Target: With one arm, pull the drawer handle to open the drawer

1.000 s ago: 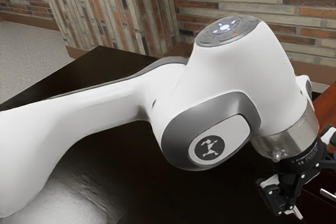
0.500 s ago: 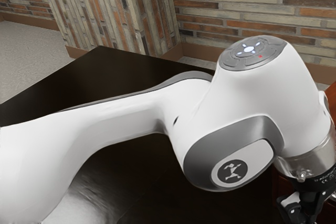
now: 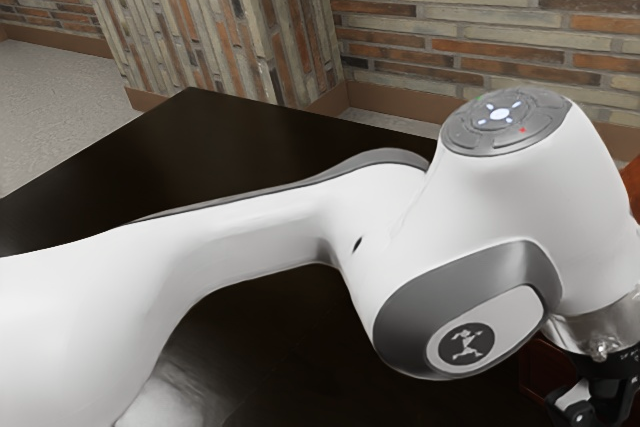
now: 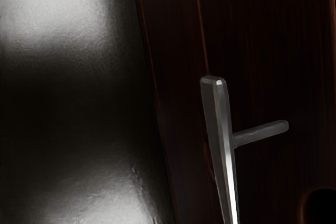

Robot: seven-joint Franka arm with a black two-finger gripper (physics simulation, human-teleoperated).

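Drawer handle [image 4: 219, 145]: slim metal bar standing off the dark drawer front [image 4: 262, 45] on a post, near under the hand; looks rigid and probably slick, best pinched beside the post; gripper [image 3: 592, 405] state cannot be told.

A grey metal drawer handle [image 4: 221, 150], one long straight bar, stands off from the dark red-brown drawer front [image 4: 262, 35]. One short post [image 4: 261, 132] joins the bar to the wood. Beside the drawer front is the black glossy table [image 4: 68, 119] with pale patches of reflected light on it, and the edge between them runs nearly parallel to the bar.
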